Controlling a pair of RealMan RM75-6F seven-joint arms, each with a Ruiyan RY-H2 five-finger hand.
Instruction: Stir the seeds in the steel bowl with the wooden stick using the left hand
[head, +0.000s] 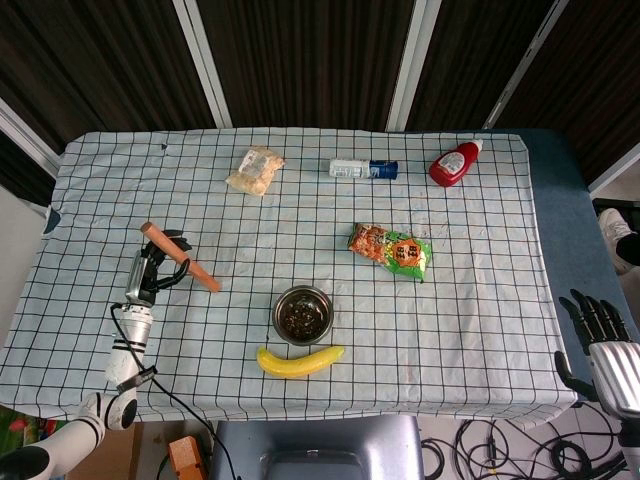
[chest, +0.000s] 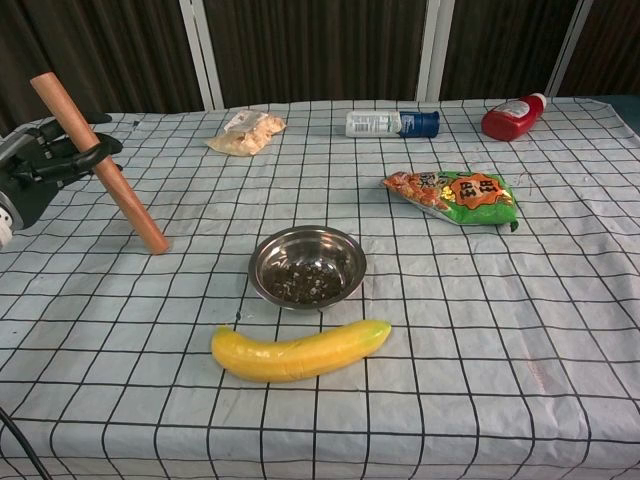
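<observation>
**Fingers clamp the stick, bowl not yet reached**

Fingers (chest: 60, 160) of the left hand (chest: 40, 170) wrap the wooden stick (chest: 100, 165) near its upper part, tilting it so the lower tip points down at the counter (chest: 560, 300), ready to carry toward the steel bowl (chest: 307, 266), which sits well apart to the right with seeds (chest: 305, 283) in it. Whether the tip touches the cloth is hard to tell. At the counter's edge the right hand (head: 605, 335) idles, fingers apart, holding nothing.

Counted by size: one banana (chest: 298, 351), one snack packet (chest: 452, 193), one ketchup bottle (chest: 512, 116), one small bottle (chest: 391, 124), one pale bag (chest: 246, 132).
</observation>
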